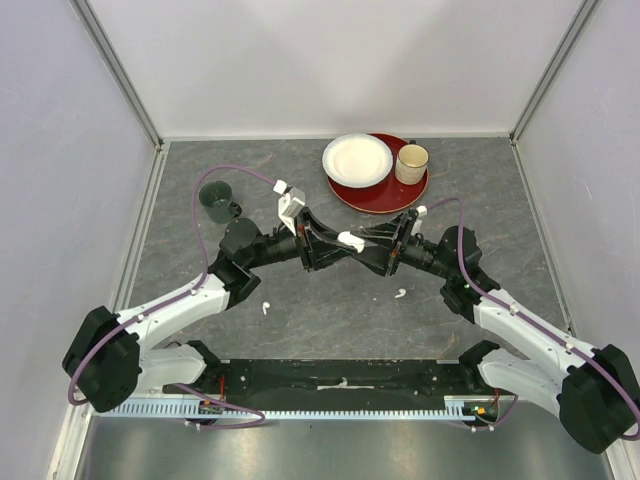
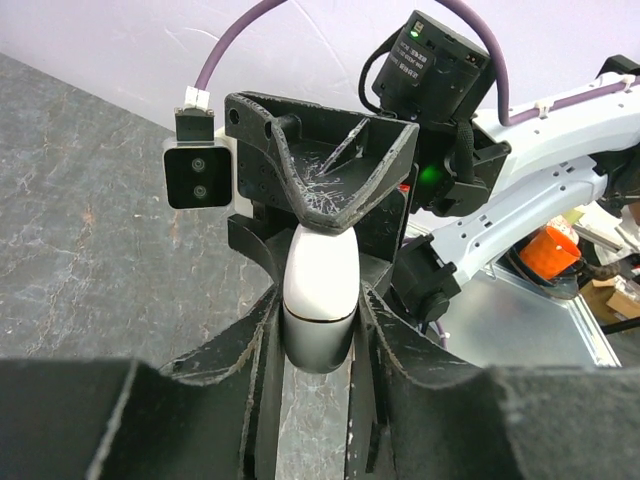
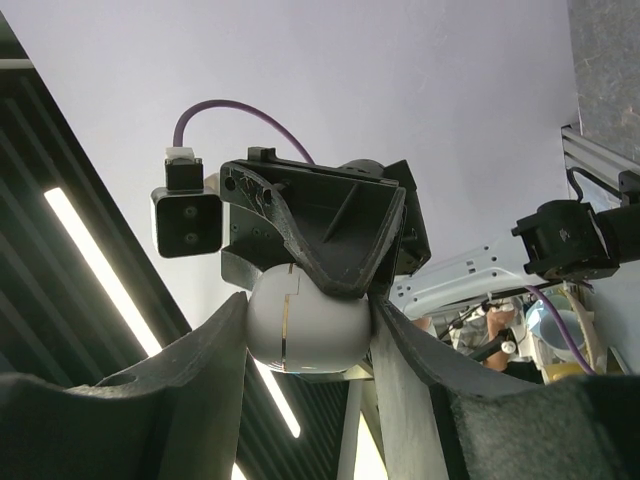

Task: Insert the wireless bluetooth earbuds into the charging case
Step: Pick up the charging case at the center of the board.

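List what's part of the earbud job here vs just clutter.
Job:
- charging case, clamped between left gripper and right gripper
- earbud by the left arm
- earbud by the right arm

Clutter:
- green mug
- red plate
- white bowl
- beige cup

In the top view, a dark green mug (image 1: pixel 217 201) stands on the grey, stone-patterned worktop (image 1: pixel 330 300) at upper left. At upper centre, a red plate (image 1: pixel 378 203) carries a white bowl (image 1: pixel 357 160), with a beige cup (image 1: pixel 411 163) just to its right.
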{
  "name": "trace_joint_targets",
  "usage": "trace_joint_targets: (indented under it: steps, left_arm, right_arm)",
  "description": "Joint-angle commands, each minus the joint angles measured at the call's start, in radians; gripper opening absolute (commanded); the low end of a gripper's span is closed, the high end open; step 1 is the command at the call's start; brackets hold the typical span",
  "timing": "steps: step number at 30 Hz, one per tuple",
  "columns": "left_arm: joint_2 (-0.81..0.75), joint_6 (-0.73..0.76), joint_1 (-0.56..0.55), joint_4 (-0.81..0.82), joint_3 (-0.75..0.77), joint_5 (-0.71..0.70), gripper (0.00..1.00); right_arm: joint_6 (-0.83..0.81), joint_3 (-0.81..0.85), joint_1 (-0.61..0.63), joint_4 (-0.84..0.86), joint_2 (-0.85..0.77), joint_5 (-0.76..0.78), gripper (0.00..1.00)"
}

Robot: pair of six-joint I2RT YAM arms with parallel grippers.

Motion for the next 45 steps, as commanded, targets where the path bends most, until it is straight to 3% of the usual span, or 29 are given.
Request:
trace_joint_targets:
  steps: [1, 11, 16, 20, 22, 23, 26, 33, 36, 41, 44, 45]
  left_arm:
    - [0.024, -0.059, -0.022, 0.108, 0.045, 0.014, 0.37]
    - [0.038, -0.077, -0.047, 0.180, 0.032, -0.039, 0.39]
    - [0.031, -0.077, -0.051, 0.185, 0.026, -0.053, 0.34]
    - [0.030, -0.080, -0.057, 0.195, 0.020, -0.067, 0.21]
    - [0.033, -0.080, -0.065, 0.202, 0.023, -0.076, 0.07]
    - [0.033, -0.079, -0.070, 0.203, 0.026, -0.076, 0.02]
    - [0.031, -0.062, -0.085, 0.243, 0.007, -0.102, 0.02]
    - [-0.027, 0.048, -0.119, 0.335, -0.076, -0.159, 0.02]
    - [-0.051, 0.101, -0.128, 0.462, -0.145, -0.157, 0.02]
    - [-0.111, 0.187, -0.129, 0.464, -0.204, -0.185, 0.02]
    - [-0.165, 0.236, -0.129, 0.462, -0.251, -0.211, 0.02]
    - [-0.182, 0.272, -0.128, 0.443, -0.263, -0.232, 0.02]
  right_arm:
    - [0.097, -0.013, 0.011, 0.087, -0.016, 0.002, 0.00]
    - [0.128, -0.036, 0.011, 0.113, -0.033, 0.024, 0.00]
    - [0.132, -0.034, 0.010, 0.122, -0.033, 0.022, 0.00]
    - [0.137, -0.034, 0.013, 0.125, -0.033, 0.016, 0.00]
    - [0.134, -0.036, 0.011, 0.118, -0.037, 0.016, 0.00]
    - [0.131, -0.037, 0.011, 0.113, -0.042, 0.015, 0.02]
    - [0.096, -0.033, 0.011, 0.075, -0.054, 0.016, 0.25]
    - [0.048, -0.024, 0.011, 0.044, -0.057, 0.030, 0.62]
    - [0.028, -0.011, 0.011, 0.055, -0.042, 0.016, 0.78]
    - [-0.049, 0.044, 0.010, 0.012, -0.028, -0.007, 0.87]
    - [-0.205, 0.123, 0.010, -0.129, -0.037, -0.013, 0.88]
    - [-0.354, 0.159, 0.010, -0.263, -0.039, -0.004, 0.88]
